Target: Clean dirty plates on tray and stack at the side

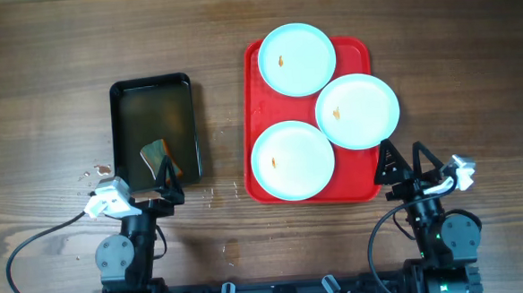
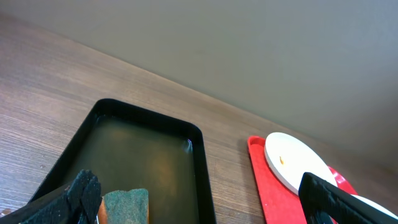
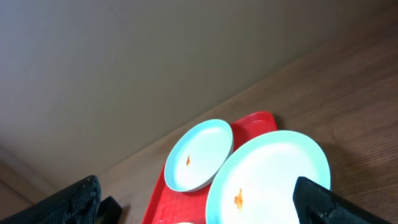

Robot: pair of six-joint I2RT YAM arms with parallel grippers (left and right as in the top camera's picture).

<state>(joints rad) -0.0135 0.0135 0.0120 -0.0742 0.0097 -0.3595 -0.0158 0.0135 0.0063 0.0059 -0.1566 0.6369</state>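
Note:
Three pale blue plates lie on the red tray (image 1: 360,53): a far one (image 1: 296,58), a right one (image 1: 357,111) overlapping the tray's right rim, and a near one (image 1: 292,160). Each bears a small orange smear. The far plate (image 3: 199,155) and right plate (image 3: 267,177) show in the right wrist view; the far plate also shows in the left wrist view (image 2: 295,162). My left gripper (image 1: 164,177) is open over the near end of the black tray. My right gripper (image 1: 406,161) is open just off the red tray's near right corner. Both are empty.
A black tray (image 1: 151,84) holding liquid stands left of the red tray. A green sponge (image 1: 157,155) lies in its near end, also in the left wrist view (image 2: 126,205). Water droplets (image 1: 92,173) spot the table by its near left corner.

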